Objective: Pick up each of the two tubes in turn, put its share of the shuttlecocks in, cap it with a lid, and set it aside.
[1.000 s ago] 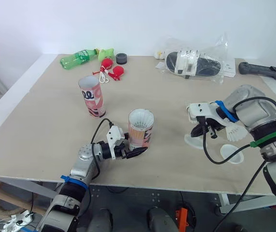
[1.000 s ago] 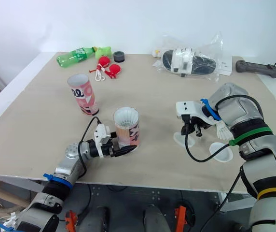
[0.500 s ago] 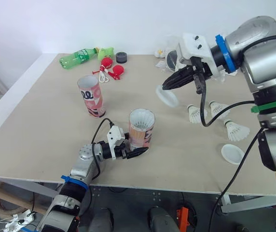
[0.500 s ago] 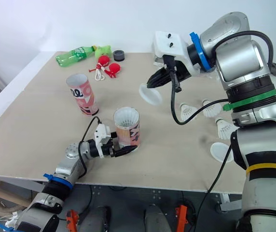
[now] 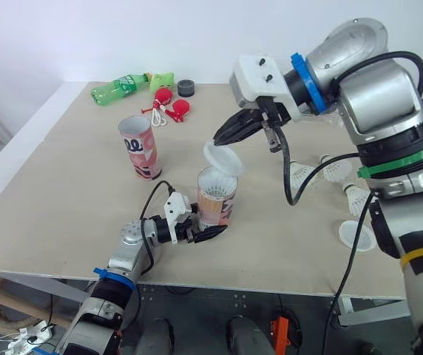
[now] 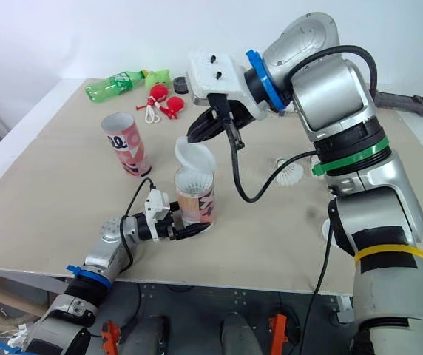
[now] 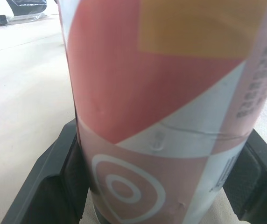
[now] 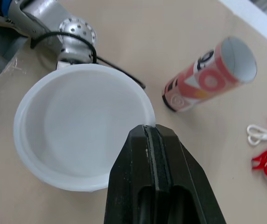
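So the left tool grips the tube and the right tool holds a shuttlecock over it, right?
Not quite. The thing the right tool holds over the tube is a white lid, as the right wrist view shows. The left tool does grip the tube.

Far tube (image 5: 141,146), toward bench's left edge: bold black marks resembling "00", uncertain. Near tube (image 7: 171,107), by front edge: fine print column, unreadable. Green bottle (image 5: 120,89), far-left corner: label unreadable.
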